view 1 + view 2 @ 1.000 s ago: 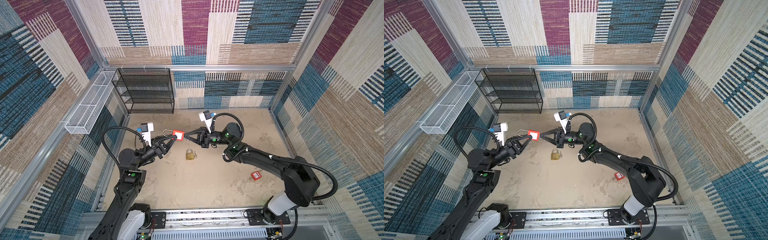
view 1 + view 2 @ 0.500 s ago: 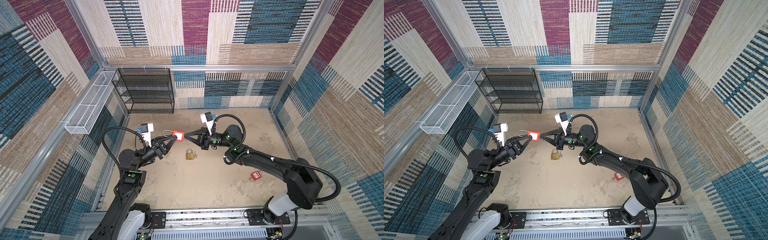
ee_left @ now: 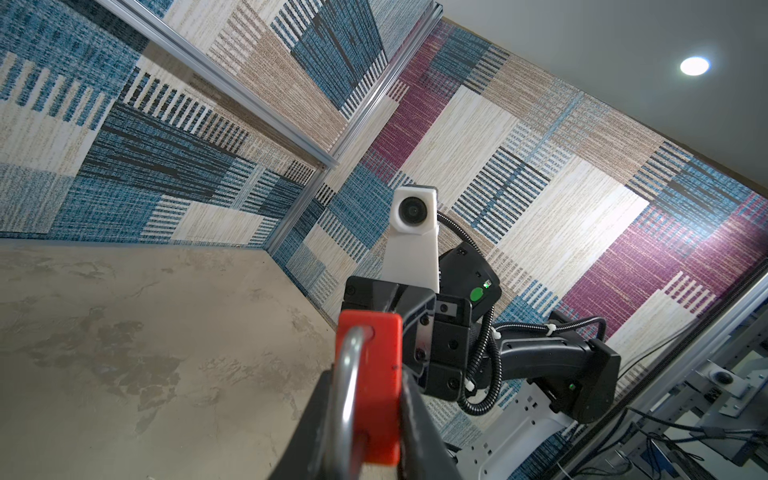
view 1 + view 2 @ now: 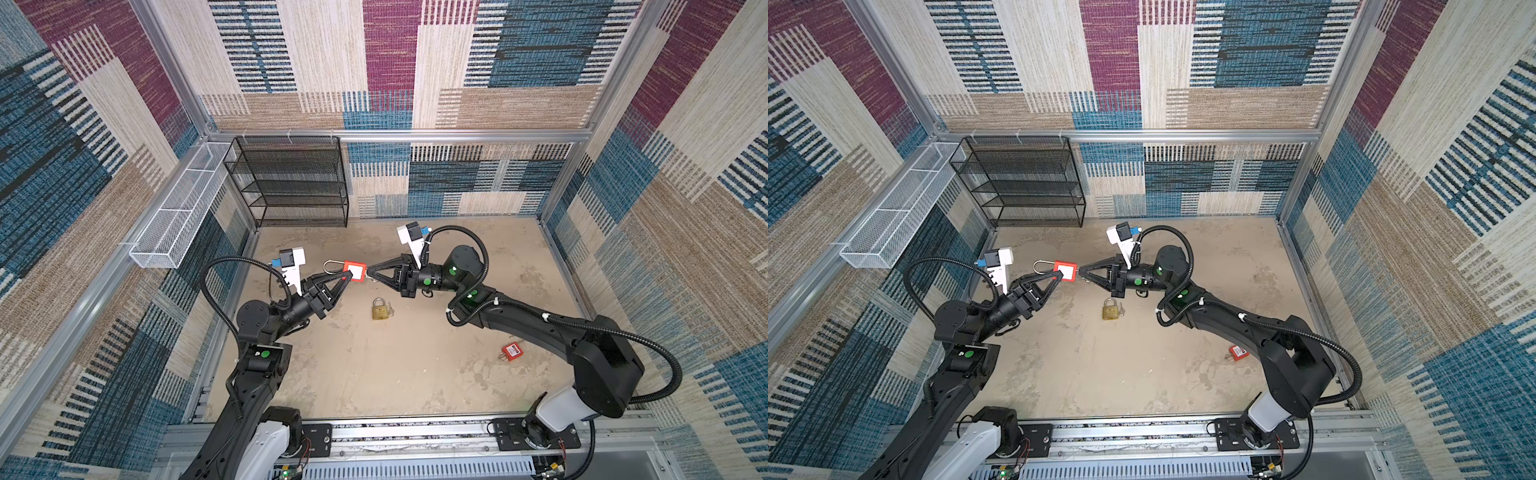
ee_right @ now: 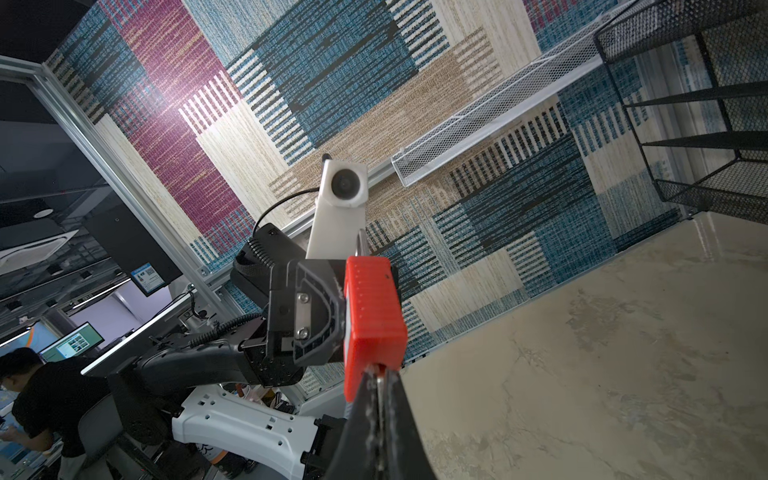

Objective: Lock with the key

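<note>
A red padlock [image 4: 355,271] [image 4: 1066,271] with a silver shackle is held in the air above the floor's middle. My left gripper [image 4: 343,281] [image 4: 1057,277] is shut on its body, and in the left wrist view the red padlock [image 3: 376,374] sits between the two fingers of that gripper [image 3: 368,399]. My right gripper [image 4: 370,274] [image 4: 1082,274] meets the lock from the opposite side, tips touching its end. In the right wrist view this gripper [image 5: 380,376] is shut on a thin silver key [image 5: 379,388] that enters the padlock [image 5: 374,316].
A brass padlock [image 4: 379,310] [image 4: 1109,310] with a key lies on the floor below the grippers. A small red padlock [image 4: 512,351] [image 4: 1238,353] lies near the right arm. A black wire shelf [image 4: 291,183] and a white mesh basket [image 4: 178,216] stand at the back left.
The right arm has shifted very slightly at the lock. Both grips are unchanged and the padlock stays in place.
</note>
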Motion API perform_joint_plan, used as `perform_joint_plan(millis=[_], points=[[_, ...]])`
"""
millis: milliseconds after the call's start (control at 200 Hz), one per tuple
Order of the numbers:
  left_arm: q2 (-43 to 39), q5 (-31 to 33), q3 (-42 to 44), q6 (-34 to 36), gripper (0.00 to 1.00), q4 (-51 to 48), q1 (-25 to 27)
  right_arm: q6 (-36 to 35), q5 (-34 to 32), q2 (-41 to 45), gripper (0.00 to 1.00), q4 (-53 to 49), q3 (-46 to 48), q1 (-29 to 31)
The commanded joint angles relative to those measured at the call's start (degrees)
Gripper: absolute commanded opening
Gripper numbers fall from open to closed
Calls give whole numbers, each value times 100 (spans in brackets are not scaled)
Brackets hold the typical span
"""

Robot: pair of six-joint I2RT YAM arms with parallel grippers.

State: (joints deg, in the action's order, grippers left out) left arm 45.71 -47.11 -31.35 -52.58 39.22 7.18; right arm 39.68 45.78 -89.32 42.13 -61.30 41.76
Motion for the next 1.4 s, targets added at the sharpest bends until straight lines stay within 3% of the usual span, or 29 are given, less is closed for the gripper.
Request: perform_joint_plan(millis=[0,761,982,1127,1242,1392], points=[[16,527,39,67,0,265,-32,110,142,89,0,304,34,-32],[161,392,-198,347,0,-173,-41,-63,156,524,0,76,469,-418],[405,4,-727,1010,0,-1876,55,-469,-154,872,0,-563,701,-674],[589,151,-953,1758,0,-2928,310,-1088,-740,1246,0,-1417,786,-800],[1136,90,-845,2203,0,-3209,411,-1622,-1411,1517,0,-2078,775,-810],[1915,-131,-821,2833,0,-3226,735,-1828,-1710,1787,0,-2224,932,-853]])
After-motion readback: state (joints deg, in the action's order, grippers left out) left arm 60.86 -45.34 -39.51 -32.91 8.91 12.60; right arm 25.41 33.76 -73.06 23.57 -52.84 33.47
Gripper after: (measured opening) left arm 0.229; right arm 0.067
